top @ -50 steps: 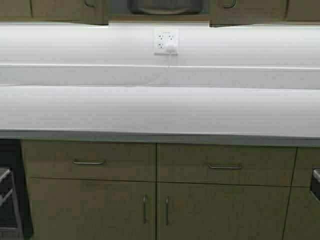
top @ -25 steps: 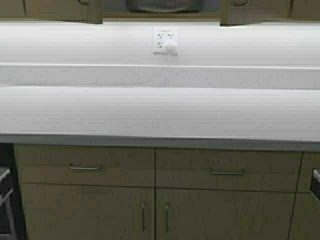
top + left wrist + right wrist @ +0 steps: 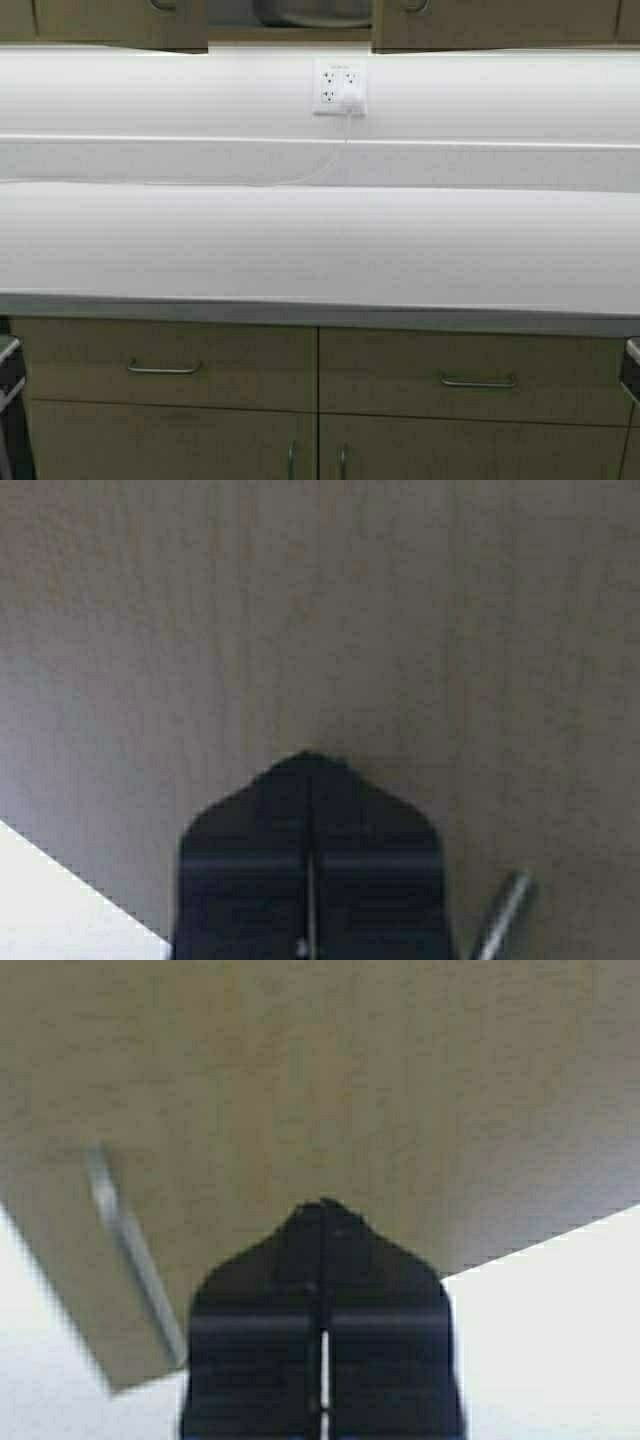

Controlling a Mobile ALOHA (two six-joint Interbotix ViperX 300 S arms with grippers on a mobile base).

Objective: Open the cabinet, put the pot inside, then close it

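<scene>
Left wrist view has the left claw [image 3: 308, 780] pressed shut against a cabinet [image 3: 330, 620] door beside its handle [image 3: 503, 912]; the right claw [image 3: 322, 1230], also shut, meets the other door. Between the doors sits the pot [image 3: 312, 12], above the table [image 3: 320, 250].

text: none readable | cabinet [image 3: 480, 22] doors: plain wood grain, no label | wall outlet [image 3: 339, 88]: no legible marking | counter [image 3: 320, 250]: no print or sign | drawers [image 3: 165, 365]: no numbers or brand | both wrist views: bare door panels, no writing
</scene>
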